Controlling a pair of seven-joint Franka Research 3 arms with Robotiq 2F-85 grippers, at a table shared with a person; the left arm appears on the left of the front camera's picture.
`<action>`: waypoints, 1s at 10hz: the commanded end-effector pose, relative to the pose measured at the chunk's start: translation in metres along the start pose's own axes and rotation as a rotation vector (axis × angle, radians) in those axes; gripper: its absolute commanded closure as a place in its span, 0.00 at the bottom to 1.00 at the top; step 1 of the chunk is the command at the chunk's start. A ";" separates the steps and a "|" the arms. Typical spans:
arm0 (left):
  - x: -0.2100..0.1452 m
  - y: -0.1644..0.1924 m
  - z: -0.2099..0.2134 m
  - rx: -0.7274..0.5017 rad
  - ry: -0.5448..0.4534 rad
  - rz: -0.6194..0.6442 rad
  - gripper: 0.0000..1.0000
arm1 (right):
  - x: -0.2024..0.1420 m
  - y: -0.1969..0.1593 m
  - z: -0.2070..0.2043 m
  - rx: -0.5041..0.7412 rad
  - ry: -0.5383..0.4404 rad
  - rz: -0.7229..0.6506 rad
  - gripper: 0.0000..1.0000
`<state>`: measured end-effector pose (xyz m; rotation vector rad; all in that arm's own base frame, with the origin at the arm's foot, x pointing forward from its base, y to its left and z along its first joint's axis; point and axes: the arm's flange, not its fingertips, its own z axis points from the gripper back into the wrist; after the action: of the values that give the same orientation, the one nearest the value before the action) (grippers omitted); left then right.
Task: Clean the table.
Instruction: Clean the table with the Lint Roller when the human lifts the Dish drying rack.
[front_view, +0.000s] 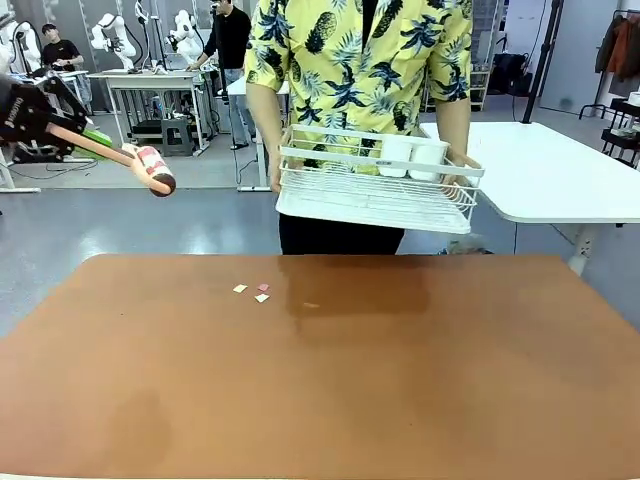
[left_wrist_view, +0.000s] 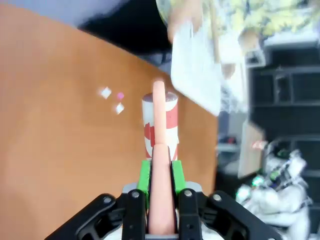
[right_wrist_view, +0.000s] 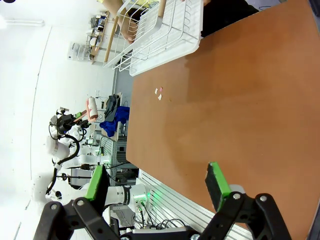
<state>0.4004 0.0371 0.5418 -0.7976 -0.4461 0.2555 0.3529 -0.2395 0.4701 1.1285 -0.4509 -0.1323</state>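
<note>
Above the reddish-brown table (front_view: 400, 400), approach stage of the clean-up: left gripper (left_wrist_view: 161, 175) clamped on the handle of a lint roller (left_wrist_view: 160, 125) over the table's left side, right gripper (right_wrist_view: 156, 182) spread wide and empty, next likely a descent onto paper scraps (front_view: 255, 292) near the table's far edge.

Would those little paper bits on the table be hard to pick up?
The paper bits look thin and flat, so probably very light, apt to slide or flutter. Lying flush on the smooth table, they'd likely be awkward to pinch.
</note>
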 end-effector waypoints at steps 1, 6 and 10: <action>0.052 0.025 -0.006 0.038 0.208 -0.275 0.79 | 0.001 0.002 0.002 0.017 -0.006 0.009 0.00; 0.060 0.074 -0.045 0.116 0.238 -0.286 0.79 | 0.001 0.002 0.002 0.017 -0.006 0.009 0.00; 0.065 0.077 -0.051 0.107 0.232 -0.275 0.79 | 0.001 0.002 0.002 0.017 -0.006 0.009 0.00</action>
<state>0.4769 0.0813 0.4734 -0.6394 -0.3165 -0.0716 0.3530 -0.2394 0.4701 1.1283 -0.4506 -0.1323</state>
